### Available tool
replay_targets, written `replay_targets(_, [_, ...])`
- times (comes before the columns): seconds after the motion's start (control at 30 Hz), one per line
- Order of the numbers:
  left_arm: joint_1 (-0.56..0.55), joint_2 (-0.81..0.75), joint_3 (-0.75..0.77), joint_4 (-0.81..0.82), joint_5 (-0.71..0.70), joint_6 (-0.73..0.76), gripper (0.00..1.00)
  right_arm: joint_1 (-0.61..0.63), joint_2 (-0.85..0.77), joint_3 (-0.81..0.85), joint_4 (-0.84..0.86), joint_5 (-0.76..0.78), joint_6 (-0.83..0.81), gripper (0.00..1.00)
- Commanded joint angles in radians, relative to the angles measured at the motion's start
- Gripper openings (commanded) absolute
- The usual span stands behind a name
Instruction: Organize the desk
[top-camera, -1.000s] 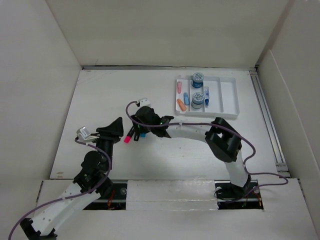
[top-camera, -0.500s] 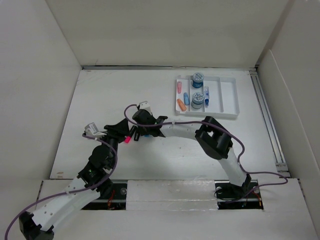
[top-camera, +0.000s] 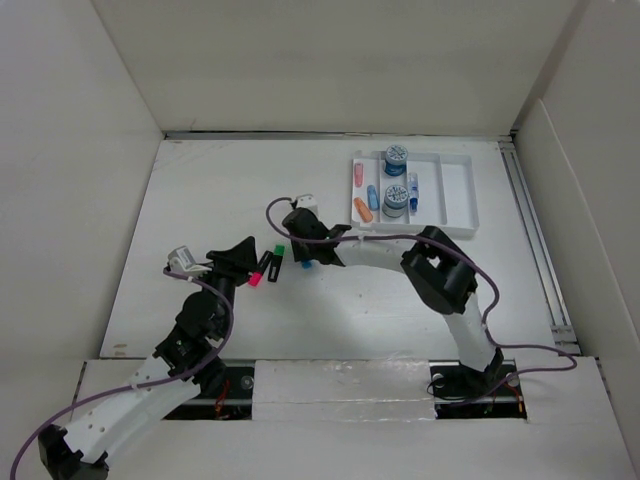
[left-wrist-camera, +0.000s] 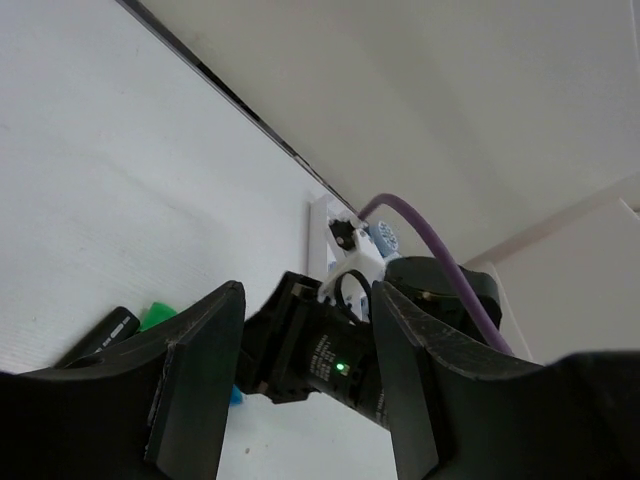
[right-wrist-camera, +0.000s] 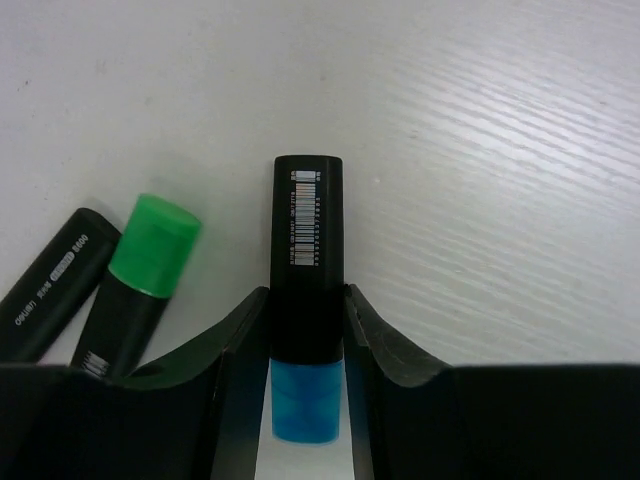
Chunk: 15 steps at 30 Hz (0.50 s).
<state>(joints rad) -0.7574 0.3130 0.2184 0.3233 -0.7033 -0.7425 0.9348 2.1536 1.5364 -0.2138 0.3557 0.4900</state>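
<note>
The white desk (top-camera: 200, 200) holds three black markers near its middle. My right gripper (top-camera: 303, 257) is shut on the blue-capped marker (right-wrist-camera: 307, 260), with its black body between the fingers, at or just above the desk. A green-capped marker (top-camera: 276, 257) and a pink-capped marker (top-camera: 258, 272) lie just to its left; the green one (right-wrist-camera: 140, 275) also shows in the right wrist view. My left gripper (top-camera: 243, 252) is open and empty, just left of these markers. Its wrist view (left-wrist-camera: 305, 300) faces the right wrist.
A white compartment tray (top-camera: 460, 195) sits at the back right. It holds two blue-lidded jars (top-camera: 396, 156) and several small tubes. Tall white panels bound the desk on three sides. A rail runs along the right edge (top-camera: 535, 250).
My right gripper has moved right and slightly back with the blue-capped marker, uncovering the green-capped marker. My left gripper has swung a little towards the markers.
</note>
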Motion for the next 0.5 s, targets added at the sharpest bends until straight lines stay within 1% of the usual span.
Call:
replay_targets(0.0, [0.001, -0.020, 0.024, 0.039, 0.007, 0.000, 0.49, -0.060, -0.158, -0.109, 0.118, -0.093, 0.009, 0.17])
replay_targets(0.1, [0.001, -0.012, 0.030, 0.040, 0.022, 0.002, 0.49, -0.158, -0.308, -0.171, 0.152, -0.103, 0.019, 0.16])
replay_targets(0.13, [0.001, -0.005, 0.032, 0.055, 0.053, 0.005, 0.49, -0.192, -0.348, -0.221, 0.165, -0.086, 0.019, 0.16])
replay_targets(0.17, [0.001, 0.004, 0.027, 0.069, 0.070, 0.012, 0.49, -0.271, -0.385, -0.248, 0.169, -0.075, 0.030, 0.16])
replay_targets(0.2, [0.001, 0.014, 0.027, 0.085, 0.085, 0.023, 0.49, -0.318, -0.461, -0.278, 0.172, -0.069, 0.041, 0.15])
replay_targets(0.23, [0.001, 0.046, 0.029, 0.101, 0.123, 0.028, 0.49, -0.368, -0.501, -0.341, 0.182, -0.076, 0.048, 0.13])
replay_targets(0.27, [0.001, 0.061, 0.047, 0.099, 0.139, 0.031, 0.49, -0.472, -0.536, -0.379, 0.203, -0.078, 0.061, 0.13])
replay_targets(0.3, [0.001, 0.083, 0.055, 0.100, 0.154, 0.034, 0.49, -0.528, -0.602, -0.415, 0.246, -0.081, 0.067, 0.13])
replay_targets(0.37, [0.001, 0.139, 0.074, 0.109, 0.203, 0.040, 0.49, -0.644, -0.639, -0.481, 0.260, -0.115, 0.087, 0.14])
replay_targets(0.4, [0.001, 0.161, 0.079, 0.115, 0.212, 0.040, 0.49, -0.747, -0.649, -0.496, 0.263, -0.127, 0.091, 0.14])
replay_targets(0.47, [0.001, 0.208, 0.099, 0.114, 0.235, 0.045, 0.49, -0.830, -0.637, -0.504, 0.257, -0.169, 0.082, 0.17])
